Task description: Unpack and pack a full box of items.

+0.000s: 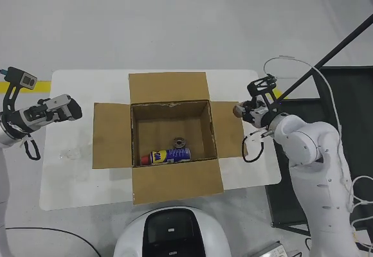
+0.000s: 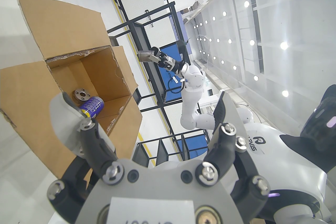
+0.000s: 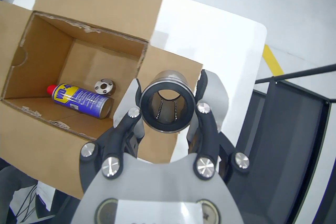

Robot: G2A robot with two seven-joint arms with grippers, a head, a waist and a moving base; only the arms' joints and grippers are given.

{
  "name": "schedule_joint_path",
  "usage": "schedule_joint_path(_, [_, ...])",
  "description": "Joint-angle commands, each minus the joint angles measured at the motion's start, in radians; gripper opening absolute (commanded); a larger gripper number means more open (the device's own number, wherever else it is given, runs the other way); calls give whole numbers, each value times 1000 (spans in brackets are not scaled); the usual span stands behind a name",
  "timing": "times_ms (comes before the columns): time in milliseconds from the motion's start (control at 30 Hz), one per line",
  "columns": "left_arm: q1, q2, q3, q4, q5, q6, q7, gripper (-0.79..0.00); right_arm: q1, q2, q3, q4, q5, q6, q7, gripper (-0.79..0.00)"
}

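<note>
Box (image 1: 167,87) of brown cardboard sits open mid-surface (image 1: 71,173), its four flaps folded out; to its left, the left end effector (image 1: 76,109) hovers released and empty. Inside lie a blue-and-yellow spray can (image 1: 170,155) on its side and a small metal flange (image 1: 179,141) just beside it. Above the right flap's outer edge, the right end effector (image 3: 169,83) clasps a hollow metal cylinder (image 3: 172,76).

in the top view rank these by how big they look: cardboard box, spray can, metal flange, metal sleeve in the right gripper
1. cardboard box
2. spray can
3. metal flange and metal sleeve: these look alike, and the sleeve is raised nearer the camera, so unranked
</note>
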Motion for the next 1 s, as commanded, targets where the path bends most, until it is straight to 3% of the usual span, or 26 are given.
schedule_joint_path(0, [0,0,0,0,0,0,0,0,4,4,32,53,20,-9,-6,-785])
schedule_joint_path(233, [0,0,0,0,0,0,0,0,54,13,50,263,19,-39,-49,-785])
schedule_joint_path(467, [0,0,0,0,0,0,0,0,136,15,-11,473,-28,-56,-85,-785])
schedule_joint_path(967, [0,0,0,0,0,0,0,0,305,-5,-148,846,-70,33,-279,-785])
